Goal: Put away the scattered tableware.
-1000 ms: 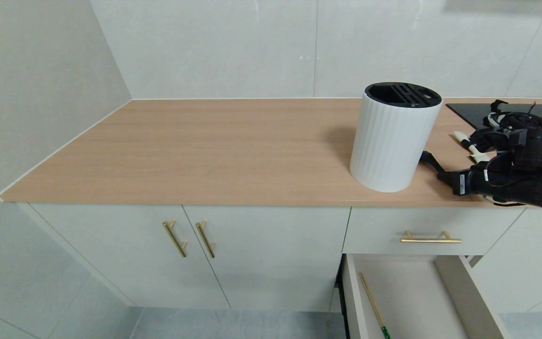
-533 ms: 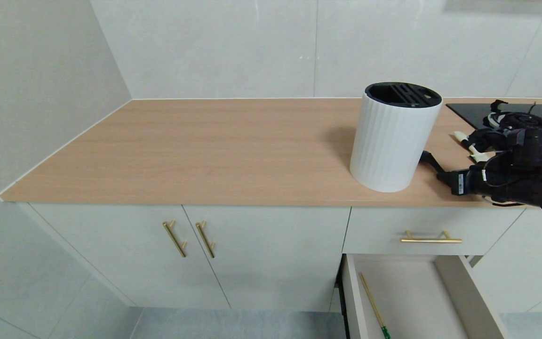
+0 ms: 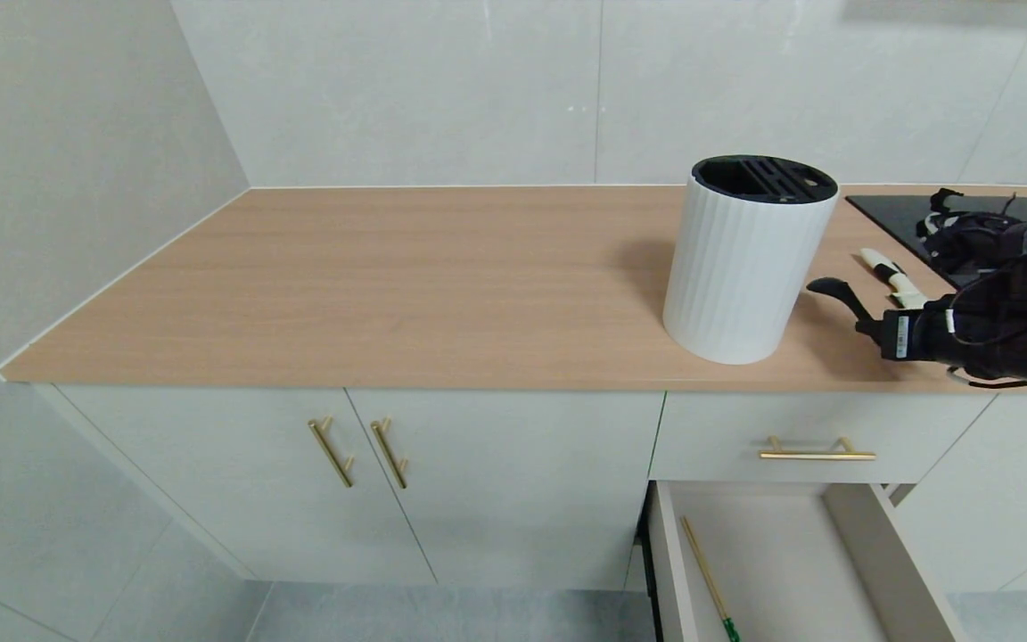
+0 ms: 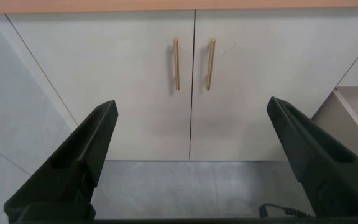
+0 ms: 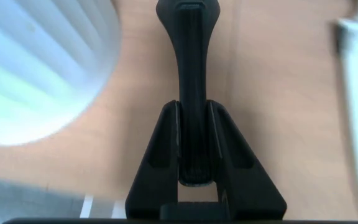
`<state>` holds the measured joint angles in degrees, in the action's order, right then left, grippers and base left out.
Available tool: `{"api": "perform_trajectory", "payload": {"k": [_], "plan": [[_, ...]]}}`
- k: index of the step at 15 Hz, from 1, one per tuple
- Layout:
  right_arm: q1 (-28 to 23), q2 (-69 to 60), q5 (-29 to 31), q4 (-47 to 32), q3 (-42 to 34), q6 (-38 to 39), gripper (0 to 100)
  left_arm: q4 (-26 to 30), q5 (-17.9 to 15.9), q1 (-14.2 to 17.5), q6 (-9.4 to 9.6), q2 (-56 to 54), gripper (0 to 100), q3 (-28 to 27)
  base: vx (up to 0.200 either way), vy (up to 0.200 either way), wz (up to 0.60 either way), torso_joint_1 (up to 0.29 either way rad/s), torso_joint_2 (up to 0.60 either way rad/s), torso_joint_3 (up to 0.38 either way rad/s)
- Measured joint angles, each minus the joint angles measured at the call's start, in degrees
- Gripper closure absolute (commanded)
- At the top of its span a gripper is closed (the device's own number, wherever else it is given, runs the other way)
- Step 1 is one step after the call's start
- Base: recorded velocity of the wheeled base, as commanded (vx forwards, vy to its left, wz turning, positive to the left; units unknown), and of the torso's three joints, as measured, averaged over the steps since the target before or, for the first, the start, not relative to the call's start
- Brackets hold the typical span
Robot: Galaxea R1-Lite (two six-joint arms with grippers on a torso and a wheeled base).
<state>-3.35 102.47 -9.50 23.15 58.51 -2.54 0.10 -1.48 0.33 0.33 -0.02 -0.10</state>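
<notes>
My right tool [image 3: 872, 325] is clamped on a black handle [image 3: 830, 291], low over the tabletop [image 3: 389, 285] near its front edge. In the right wrist view the two fingers [image 5: 163, 134] pinch that handle [image 5: 190, 37] on both sides, and its free end points towards the white ribbed holder [image 3: 745, 267], just beside it but not touching. I cannot tell whether the handle is clear of the wood. A white-handled utensil [image 3: 890, 275] lies on the tabletop behind my right tool. Below, the drawer [image 3: 870, 553] stands open with a thin gold stick [image 3: 705, 571] inside. My left tool [image 4: 191, 107] is spread wide, facing the cabinet doors [image 4: 104, 74].
</notes>
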Motion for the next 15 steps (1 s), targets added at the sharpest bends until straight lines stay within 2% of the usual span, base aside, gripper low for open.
{"api": "perform_trajectory", "payload": {"k": [5,9,12,15], "plan": [[0.61,-13.67,0.50,0.06,-12.13,0.09,100,0.00,-0.02,0.00,0.02,0.00,0,-0.04,0.000,0.000,0.00,0.000,0.00,0.000],[0.93,-26.08,0.39,0.13,-24.53,-4.50,100,0.00,0.00,0.00,0.00,0.00,0,-0.06,0.000,0.000,0.00,0.000,0.00,0.000],[0.96,-33.45,0.37,0.13,-30.40,-9.53,100,0.00,-0.02,0.00,0.02,0.00,0,-0.01,0.000,0.000,0.00,-0.154,0.32,0.176],[1.38,-36.19,0.33,0.13,-32.85,-10.92,100,0.00,0.00,-0.02,0.00,0.00,0,-0.04,0.000,0.000,0.00,-0.220,0.48,0.256]]}}
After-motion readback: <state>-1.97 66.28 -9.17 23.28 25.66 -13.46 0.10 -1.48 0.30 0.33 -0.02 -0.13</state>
